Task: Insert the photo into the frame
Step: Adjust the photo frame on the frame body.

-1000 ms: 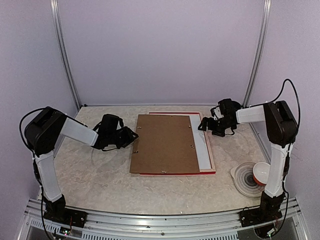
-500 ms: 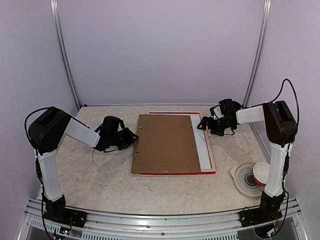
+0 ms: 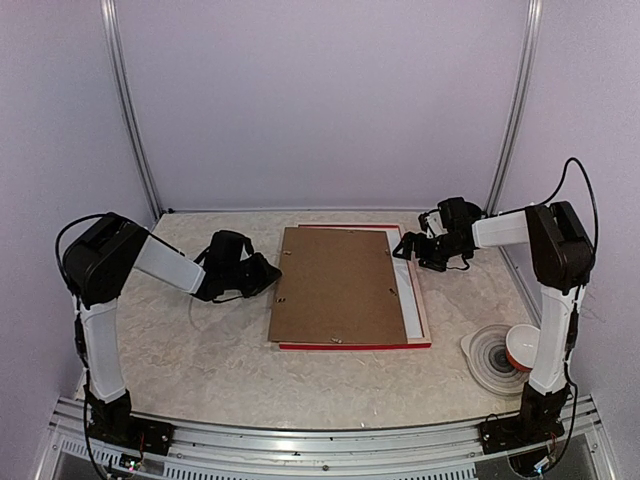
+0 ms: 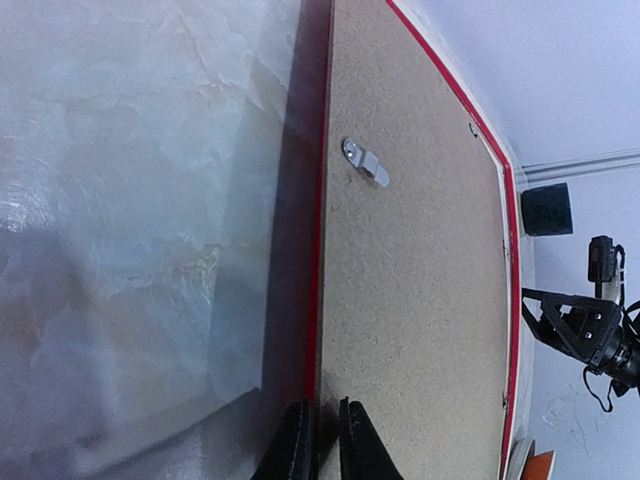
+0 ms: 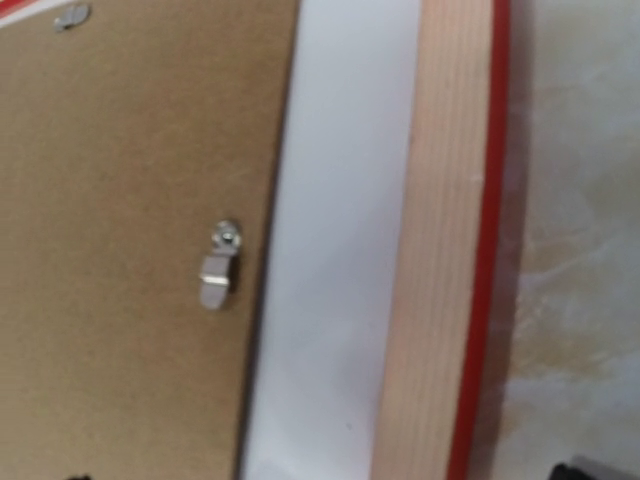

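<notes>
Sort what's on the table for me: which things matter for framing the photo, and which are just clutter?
Job: frame, face down; brown backing board lying on it; white sheet under the board (photo's back or mat, cannot tell); left gripper at the board's left edge; right gripper by the frame's far right corner.
Clutter: grey ringed plate; red-and-white bowl, near right.

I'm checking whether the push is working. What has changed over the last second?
The left claw, shut on the brown backing board at its left edge, has moved right. This slid the board right across the red frame, so less of the white strip on the right shows. The left claw has only just closed on the board; nothing was let go. The frame and the open right claw at its far right corner stayed put.
</notes>
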Robot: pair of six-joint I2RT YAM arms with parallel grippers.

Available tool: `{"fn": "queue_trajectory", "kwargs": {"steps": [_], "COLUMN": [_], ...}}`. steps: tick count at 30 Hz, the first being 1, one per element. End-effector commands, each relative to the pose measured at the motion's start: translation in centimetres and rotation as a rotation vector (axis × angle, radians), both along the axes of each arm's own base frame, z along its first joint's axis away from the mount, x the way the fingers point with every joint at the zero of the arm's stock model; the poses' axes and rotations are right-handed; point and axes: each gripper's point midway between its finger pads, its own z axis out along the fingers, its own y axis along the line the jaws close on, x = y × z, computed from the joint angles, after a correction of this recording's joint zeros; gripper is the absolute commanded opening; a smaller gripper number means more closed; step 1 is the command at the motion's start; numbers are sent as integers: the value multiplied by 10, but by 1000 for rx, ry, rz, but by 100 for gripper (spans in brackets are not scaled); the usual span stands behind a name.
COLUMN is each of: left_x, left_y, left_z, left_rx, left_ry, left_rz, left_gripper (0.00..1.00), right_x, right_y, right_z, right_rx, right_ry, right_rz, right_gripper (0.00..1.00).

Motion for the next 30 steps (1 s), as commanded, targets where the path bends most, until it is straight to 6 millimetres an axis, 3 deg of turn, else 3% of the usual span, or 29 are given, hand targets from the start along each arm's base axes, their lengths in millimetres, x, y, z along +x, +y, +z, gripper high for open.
{"fn": "queue_trajectory", "kwargs": {"steps": [1,16,30], "left_x": [9,17,11], "left_y": [-19,-33,-41], "left_z": [16,16,16], "left_rx": [-42,-50,-42], "left_ry": [-54,-66,-86], "left_rz": [-27,-13,-9], "left_gripper": [12,11,10], "right_x": [1,-2,-5], "right_y": [-2,3,9], "right_z": [-7,-10,-13], "right_rx": [14,45,65], "right_ry": [8,22,30], "right_rz": [1,11,25], "right_gripper": [99,99,99]}}
